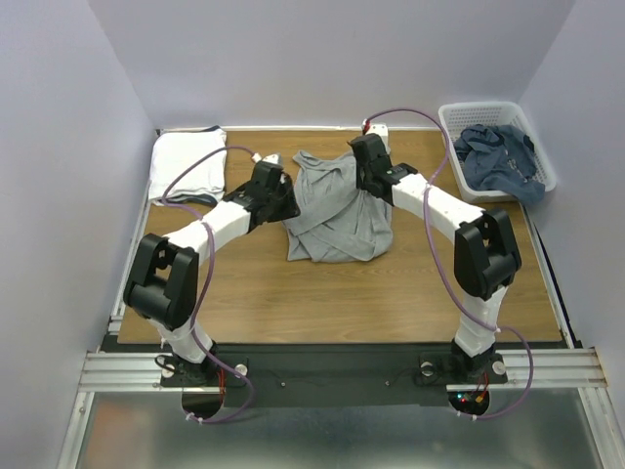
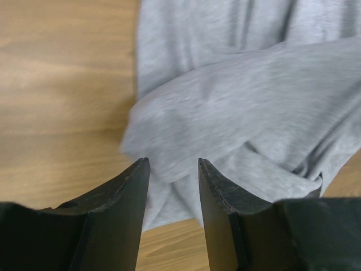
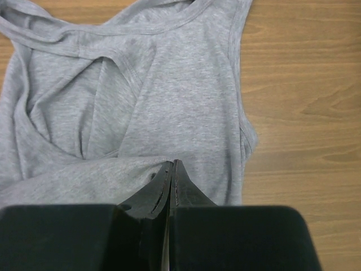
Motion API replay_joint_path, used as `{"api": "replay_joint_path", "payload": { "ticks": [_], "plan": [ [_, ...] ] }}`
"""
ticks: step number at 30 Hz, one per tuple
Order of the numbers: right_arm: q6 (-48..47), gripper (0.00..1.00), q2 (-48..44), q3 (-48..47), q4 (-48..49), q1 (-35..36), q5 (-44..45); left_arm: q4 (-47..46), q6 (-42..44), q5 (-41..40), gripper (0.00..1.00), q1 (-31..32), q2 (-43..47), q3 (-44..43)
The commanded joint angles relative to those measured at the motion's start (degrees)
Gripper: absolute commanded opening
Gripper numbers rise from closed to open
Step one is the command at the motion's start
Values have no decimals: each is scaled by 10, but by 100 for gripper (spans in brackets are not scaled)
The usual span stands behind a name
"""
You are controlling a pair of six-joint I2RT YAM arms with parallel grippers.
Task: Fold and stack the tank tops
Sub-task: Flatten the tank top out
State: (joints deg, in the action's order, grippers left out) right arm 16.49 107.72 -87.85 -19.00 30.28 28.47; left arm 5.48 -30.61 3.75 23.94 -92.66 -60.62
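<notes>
The grey tank top (image 1: 337, 210) lies rumpled in the middle of the counter (image 1: 391, 293), straps toward the far edge, between the two arms. The right tool (image 3: 172, 164) is closed at the garment's right side, a fold of hem pinched at its tips. The left tool (image 2: 172, 164) hangs open over the left edge, grey fabric showing between its fingers. A folded white top (image 1: 187, 164) lies far left, and a basket (image 1: 454, 137) of blue tops (image 1: 503, 156) stands far right.

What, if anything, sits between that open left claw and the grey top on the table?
Nothing visible does. The left gripper hangs open right at the edge of the grey tank top. Its wrist view shows only grey cloth past its fingertips, with bare wooden table to one side.
</notes>
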Motion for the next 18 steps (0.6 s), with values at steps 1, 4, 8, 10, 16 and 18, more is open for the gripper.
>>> {"api": "replay_joint_path", "payload": {
  "ticks": [1, 4, 8, 10, 16, 18],
  "plan": [
    [6, 0, 17, -37, 10, -13, -12, 64, 72, -72, 51, 50, -32, -71],
    [10, 0, 37, -53, 10, -25, -20, 94, 94, -124, 51, 81, -53, -98],
    [21, 0, 57, -68, 10, -49, -42, 112, 112, -162, 54, 95, -66, -110],
    [27, 0, 64, -74, 10, -54, -48, 118, 128, -163, 56, 96, -74, -115],
    [33, 0, 72, -77, 10, -64, -65, 139, 151, -189, 59, 116, -105, -145],
    [35, 0, 73, -75, 10, -66, -69, 135, 159, -187, 59, 123, -109, -152]
  ]
}}
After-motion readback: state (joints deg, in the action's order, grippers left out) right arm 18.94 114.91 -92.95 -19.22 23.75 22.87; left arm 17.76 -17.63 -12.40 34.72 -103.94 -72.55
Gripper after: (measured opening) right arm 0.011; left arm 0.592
